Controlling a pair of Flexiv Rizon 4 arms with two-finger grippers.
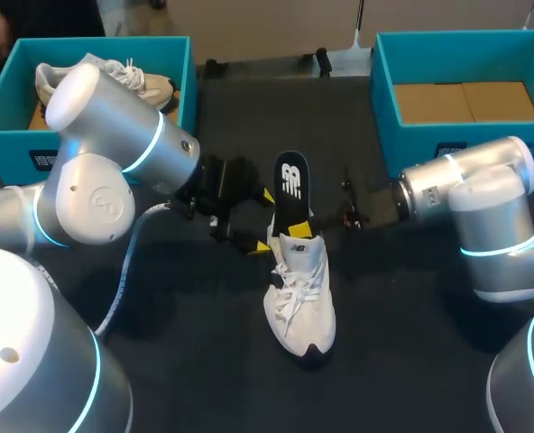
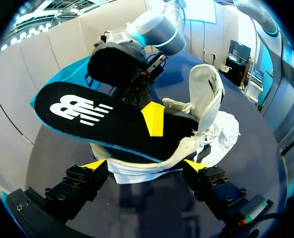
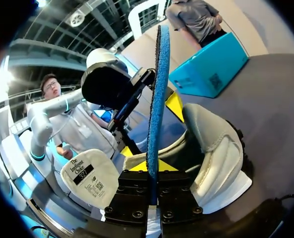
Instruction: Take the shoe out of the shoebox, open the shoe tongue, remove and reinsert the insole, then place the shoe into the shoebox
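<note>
- The white lace-up sneaker [image 1: 300, 293] stands upright on the dark table [image 1: 204, 370], about midway between the two boxes, with its toe pointing toward the robot.
- The black foam insole with a white logo and blue underside [image 1: 291, 185] rises at a slant out of the sneaker's opening; its front end is still inside the shoe and its heel end is in the air.
- The sneaker's white padded tongue [image 2: 207, 88] is folded forward, away from the opening.
- The right end effector [image 3: 153, 171] is clamped on the insole, which runs edge-on between its two fingers.
- The left end effector [image 2: 144, 165] sits at the sneaker's heel, with one yellow tip pressed to each side of it, gripping the shoe.
- The teal cardboard shoebox on the left [image 1: 5, 117] holds a second white sneaker [image 1: 114, 79].
- The teal cardboard shoebox on the right [image 1: 384, 99] shows a brown cardboard bottom.
</note>
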